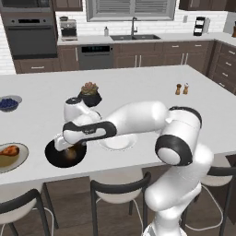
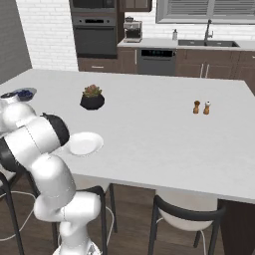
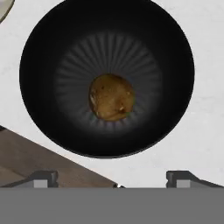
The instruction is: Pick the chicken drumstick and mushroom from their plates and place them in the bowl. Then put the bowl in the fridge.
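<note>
Mushroom (image 3: 111,96) rests at centre of bowl (image 3: 39,52); fingers (image 3: 43,178) spread wide, empty, above bowl. Chicken drumstick (image 1: 9,150) on beige plate (image 1: 20,159) just beside bowl, near counter (image 1: 138,87) edge. Risk: bowl sits close to edge; arm sweep toward drumstick could nudge it off.

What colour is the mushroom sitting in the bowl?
Olive-brown with darker speckles. The mushroom shows best in the hand view, at the centre of the black bowl.

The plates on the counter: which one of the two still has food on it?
The beige-brown plate at the counter's left edge: the chicken drumstick lies on it. The white plate, right of the black bowl, is bare.
</note>
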